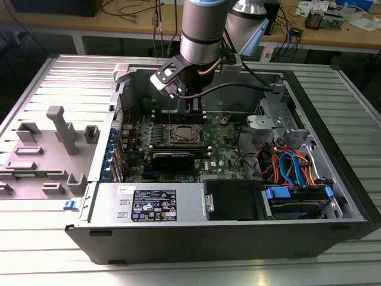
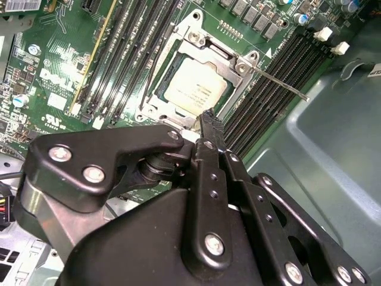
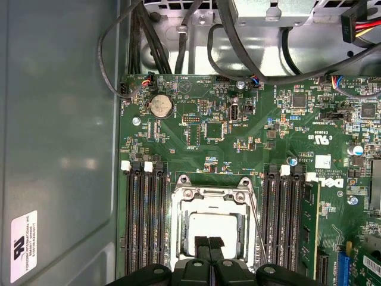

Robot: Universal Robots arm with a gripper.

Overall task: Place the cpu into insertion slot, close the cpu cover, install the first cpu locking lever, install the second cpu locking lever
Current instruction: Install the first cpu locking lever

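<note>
silver-grey chip [image 2: 193, 89] lies flat in socket [image 2: 161, 83], top up; square, so no long axis. metal cover [image 2: 205, 46] looks down around it. gripper [image 3: 208, 243] hangs low at socket's edge, fingers together, nothing between them. judged step: first locking lever. thin lever [image 2: 280, 83] juts from socket corner, long axis slanting away over memory slots [image 2: 268, 107], seemingly unlatched. judged need: press rod down, tuck it under catch; thin rod could slip off fingertip.
</note>
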